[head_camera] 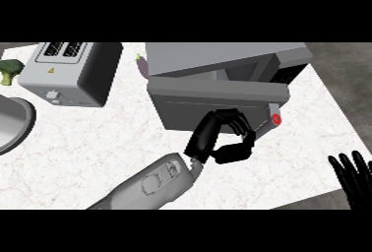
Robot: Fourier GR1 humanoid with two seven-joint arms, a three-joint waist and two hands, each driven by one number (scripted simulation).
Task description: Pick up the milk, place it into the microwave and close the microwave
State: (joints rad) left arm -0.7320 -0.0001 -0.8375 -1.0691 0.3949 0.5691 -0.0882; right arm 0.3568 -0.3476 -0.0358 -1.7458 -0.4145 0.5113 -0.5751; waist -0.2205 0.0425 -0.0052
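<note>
My left hand (222, 140) sits against the microwave door (218, 101), fingers curled, thumb apart, nothing visibly held. The microwave (225, 59) is at twelve o'clock, door swung partway; milk not visible, cannot tell where. My right hand (354, 172) rests at four o'clock, fingers straight; toaster (69, 71) at ten.

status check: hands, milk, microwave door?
Left hand curled, against the microwave door, door part open. Right hand open, resting at lower right edge. Milk not visible. Toaster at the microwave's left, apart.
</note>
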